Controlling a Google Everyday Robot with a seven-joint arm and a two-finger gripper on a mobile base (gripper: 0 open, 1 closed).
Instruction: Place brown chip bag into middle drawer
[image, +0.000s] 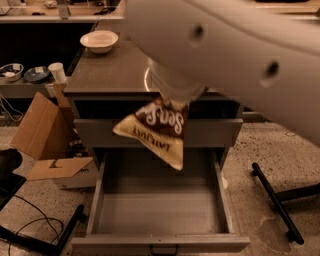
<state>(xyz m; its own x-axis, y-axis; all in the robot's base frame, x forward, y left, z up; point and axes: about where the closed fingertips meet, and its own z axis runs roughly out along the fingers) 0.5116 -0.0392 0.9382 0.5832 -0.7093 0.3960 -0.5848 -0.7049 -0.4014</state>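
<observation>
Light: dim, warm; we log a glare arc on the surface (110, 75). Blur: the tool (174, 92), clamping the brown chip bag (157, 131) above the middle drawer (160, 243), smeared; arm (225, 55) defocused.

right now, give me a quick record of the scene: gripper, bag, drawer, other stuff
gripper: under the white arm, in front of the cabinet, shut on the bag's top end
brown chip bag: hanging tilted in the air above the drawer, touching nothing below
middle drawer: pulled open, bag not yet inside
upper drawer front: shut, behind the bag
white bowl: on the countertop, back left
cardboard box: open, on the floor at left
</observation>
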